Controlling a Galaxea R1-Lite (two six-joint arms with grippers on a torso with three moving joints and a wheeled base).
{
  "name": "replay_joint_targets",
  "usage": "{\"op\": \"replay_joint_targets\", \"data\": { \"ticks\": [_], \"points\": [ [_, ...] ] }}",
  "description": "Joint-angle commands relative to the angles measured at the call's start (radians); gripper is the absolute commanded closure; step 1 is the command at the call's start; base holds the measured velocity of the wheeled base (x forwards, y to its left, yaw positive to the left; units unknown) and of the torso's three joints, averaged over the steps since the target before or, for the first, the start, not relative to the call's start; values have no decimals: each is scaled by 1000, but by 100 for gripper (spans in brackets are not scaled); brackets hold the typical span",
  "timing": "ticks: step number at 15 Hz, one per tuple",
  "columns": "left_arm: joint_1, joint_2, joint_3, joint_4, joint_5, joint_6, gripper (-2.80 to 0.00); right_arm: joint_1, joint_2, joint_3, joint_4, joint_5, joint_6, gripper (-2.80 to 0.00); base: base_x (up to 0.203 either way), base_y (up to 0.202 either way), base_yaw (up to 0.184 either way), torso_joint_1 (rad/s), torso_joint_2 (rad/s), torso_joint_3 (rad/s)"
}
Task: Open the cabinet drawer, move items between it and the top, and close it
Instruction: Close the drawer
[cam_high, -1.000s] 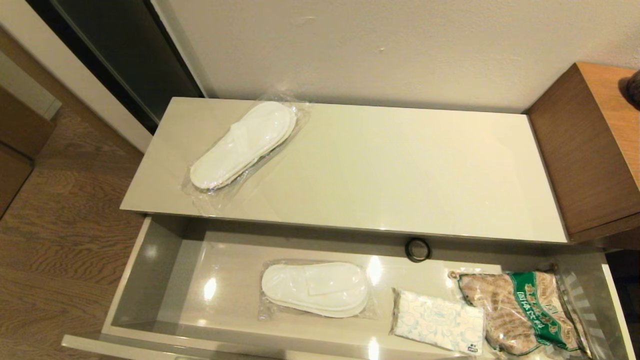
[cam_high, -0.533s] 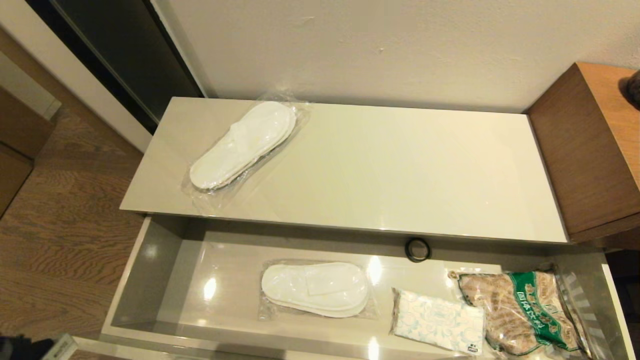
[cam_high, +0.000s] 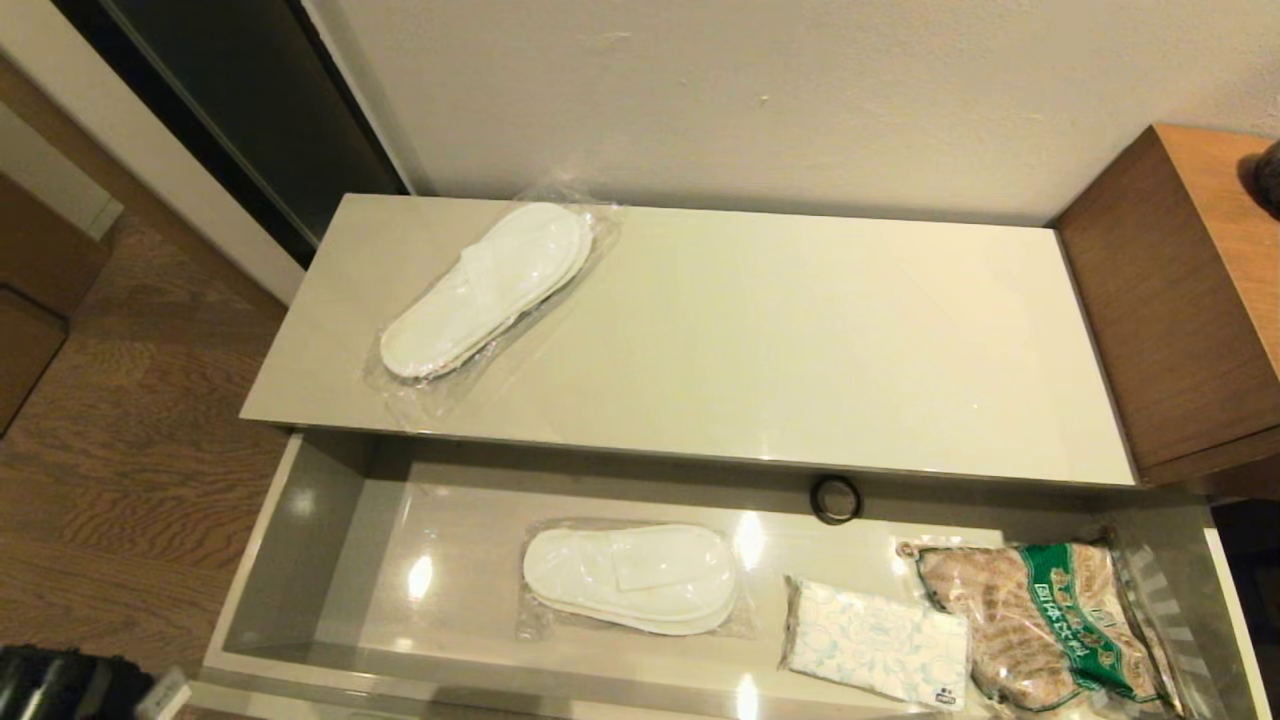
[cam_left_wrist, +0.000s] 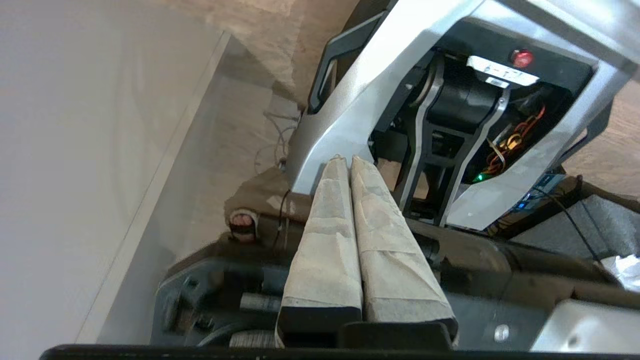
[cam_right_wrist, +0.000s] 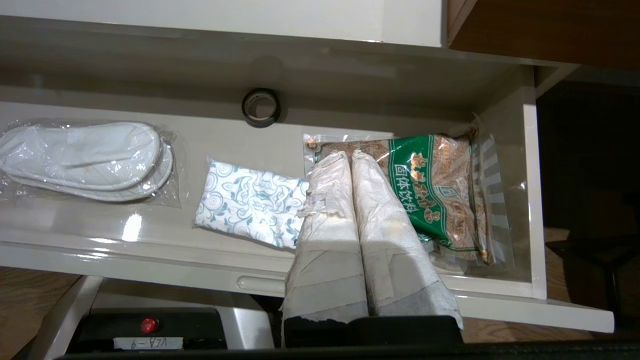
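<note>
We see the drawer (cam_high: 300, 560) open, slippers (cam_high: 630, 577) beside the tissue pack (cam_high: 875, 643); both claws, left (cam_left_wrist: 345, 161) and right (cam_right_wrist: 346, 156), are closed (holding nothing).

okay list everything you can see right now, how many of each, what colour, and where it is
cabinet drawer: one, beige front, grey inside, pulled open below the top
top: one, cream-beige slab above the drawer
slippers in a clear bag: two packs, white; one on the top's left end, one on the drawer floor, left of middle
tissue pack: one, white with pale swirls, in the drawer between slippers and food bag
food bag: one, brown with green label, drawer's right end
tape roll: one, dark ring, by the drawer's back wall
wooden cabinet: one, brown, right of the top
left gripper: shut, low beside the drawer's left front corner
right gripper: shut, in front of the drawer, pointing toward its right part
</note>
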Motion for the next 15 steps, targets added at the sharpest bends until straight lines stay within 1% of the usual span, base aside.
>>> {"op": "replay_joint_targets", "data": {
  "ticks": [1,5,7,9,11,15],
  "points": [
    [-1,121,20,-71,0,-12,0,0,1,0,0,1,-1,0,0,0,0,0,0,0],
    [-8,319,89,-332,-8,-52,0,0,1,0,0,0,-1,0,0,0,0,0,0,0],
    [-11,371,108,-436,-8,-76,0,0,1,0,0,0,-1,0,0,0,0,0,0,0],
    [-12,382,104,-513,-6,-147,0,0,1,0,0,0,-1,0,0,0,0,0,0,0],
    [-12,385,99,-580,-1,-197,0,0,1,0,0,0,-1,0,0,0,0,0,0,0],
    [-12,434,97,-631,2,-212,0,0,1,0,0,0,-1,0,0,0,0,0,0,0]
  ]
}}
